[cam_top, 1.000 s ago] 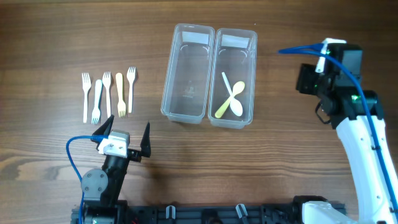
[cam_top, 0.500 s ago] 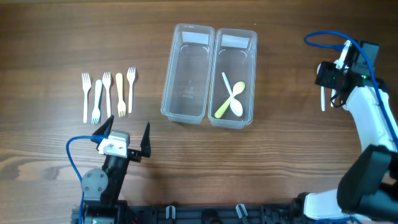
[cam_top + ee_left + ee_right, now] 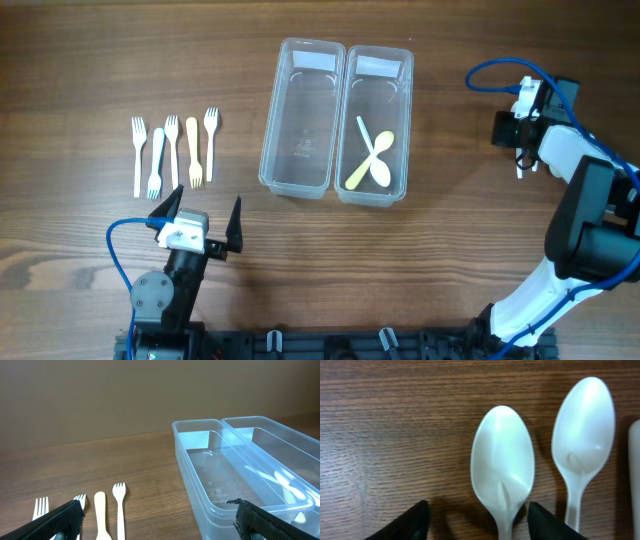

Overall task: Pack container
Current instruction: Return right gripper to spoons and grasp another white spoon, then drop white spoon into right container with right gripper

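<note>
Two clear containers stand side by side; the left one is empty, and the right one holds a yellow spoon and a white spoon. My right gripper is low over white spoons at the far right, mostly hiding them from overhead. In the right wrist view my open gripper straddles the neck of a white spoon, with a second spoon to its right. Several plastic forks lie in a row at the left. My left gripper is open and empty near the front edge.
The edge of a third white utensil shows at the right of the right wrist view. Bare wooden table lies between the forks and the containers, and between the containers and the right arm.
My right arm has swung out to the right and come down over the spoons. The left arm, forks and containers have not moved.
</note>
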You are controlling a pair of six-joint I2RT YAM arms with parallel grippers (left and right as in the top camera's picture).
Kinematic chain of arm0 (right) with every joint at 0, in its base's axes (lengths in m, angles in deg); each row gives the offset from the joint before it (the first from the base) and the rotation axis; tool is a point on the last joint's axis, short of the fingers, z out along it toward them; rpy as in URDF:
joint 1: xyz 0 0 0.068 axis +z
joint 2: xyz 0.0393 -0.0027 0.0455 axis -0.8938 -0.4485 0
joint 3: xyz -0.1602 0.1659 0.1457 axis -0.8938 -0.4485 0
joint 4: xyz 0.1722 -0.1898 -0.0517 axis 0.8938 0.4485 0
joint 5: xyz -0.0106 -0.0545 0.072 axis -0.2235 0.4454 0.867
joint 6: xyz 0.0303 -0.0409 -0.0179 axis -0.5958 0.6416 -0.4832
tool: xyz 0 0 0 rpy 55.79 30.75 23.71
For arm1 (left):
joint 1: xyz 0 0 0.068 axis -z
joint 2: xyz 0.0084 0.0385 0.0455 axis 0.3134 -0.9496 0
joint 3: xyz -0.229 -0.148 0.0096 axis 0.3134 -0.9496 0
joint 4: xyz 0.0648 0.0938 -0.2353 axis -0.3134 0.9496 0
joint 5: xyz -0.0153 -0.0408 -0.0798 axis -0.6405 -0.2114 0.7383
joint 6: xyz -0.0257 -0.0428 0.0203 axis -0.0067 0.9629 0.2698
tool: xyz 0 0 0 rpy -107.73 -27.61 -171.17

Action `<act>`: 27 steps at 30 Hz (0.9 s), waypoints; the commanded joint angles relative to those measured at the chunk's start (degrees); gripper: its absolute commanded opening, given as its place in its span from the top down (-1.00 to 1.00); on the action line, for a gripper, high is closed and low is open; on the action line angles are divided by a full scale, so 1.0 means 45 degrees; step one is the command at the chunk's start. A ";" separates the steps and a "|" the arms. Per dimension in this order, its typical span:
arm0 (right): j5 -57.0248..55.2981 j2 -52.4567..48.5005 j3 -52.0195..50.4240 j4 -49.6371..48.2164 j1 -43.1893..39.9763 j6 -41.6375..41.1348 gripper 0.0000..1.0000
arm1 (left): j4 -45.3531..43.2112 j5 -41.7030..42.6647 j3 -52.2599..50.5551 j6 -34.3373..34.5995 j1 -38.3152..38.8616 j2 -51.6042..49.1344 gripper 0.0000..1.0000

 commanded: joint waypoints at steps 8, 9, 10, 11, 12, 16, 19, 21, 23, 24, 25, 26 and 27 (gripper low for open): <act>0.0996 -0.0826 -0.0126 0.0937 0.0000 -0.0758 0.91 | -0.0034 0.0010 -0.0107 -0.0189 -0.0049 0.0078 -0.99; 0.1277 -0.0826 -0.0126 0.0991 0.0000 -0.0772 0.91 | -0.0029 0.0015 -0.0107 -0.0189 -0.0049 0.0078 -0.99; 0.1622 -0.0811 -0.0126 0.1035 0.0000 -0.0777 0.91 | -0.0034 0.0015 -0.0107 -0.0189 -0.0049 0.0078 -0.99; 0.2157 -0.0772 -0.0117 0.1083 0.0000 -0.0782 0.91 | -0.0029 0.0015 -0.0107 -0.0189 -0.0049 0.0078 -1.00; 0.2579 -0.0714 -0.0053 0.1200 0.0000 -0.0806 0.91 | -0.0029 0.0015 -0.0107 -0.0189 -0.0049 0.0078 -0.99; 0.4726 0.0345 0.0772 0.2302 0.0024 -0.1710 0.91 | -0.0029 0.0010 -0.0107 -0.0189 -0.0049 0.0078 -1.00; 0.7825 0.2161 0.0845 0.1899 0.0287 -0.2749 0.91 | -0.0034 0.0010 -0.0107 -0.0189 -0.0049 0.0078 -1.00; 0.8913 0.3541 0.0845 0.1540 0.0670 -0.3444 0.91 | -0.0029 0.0015 -0.0107 -0.0189 -0.0049 0.0078 -0.99; 0.9369 0.4760 0.0840 0.1496 0.1248 -0.3837 0.91 | -0.0034 0.0015 -0.0107 -0.0189 -0.0049 0.0078 -1.00; 0.9345 0.5314 0.0840 0.1491 0.1700 -0.4065 0.91 | -0.0034 0.0015 -0.0107 -0.0194 -0.0049 0.0078 -1.00; 0.9330 0.5663 0.0840 0.1491 0.2074 -0.4075 0.91 | -0.0029 0.0015 -0.0107 -0.0189 -0.0049 0.0078 -1.00; 0.9034 0.6013 0.0840 0.1452 0.2637 -0.4342 0.91 | -0.0034 0.0015 -0.0107 -0.0189 -0.0049 0.0078 -0.99; 0.8480 0.6183 0.0840 0.1452 0.3167 -0.4804 0.91 | -0.0034 0.0015 -0.0107 -0.0189 -0.0049 0.0078 -0.99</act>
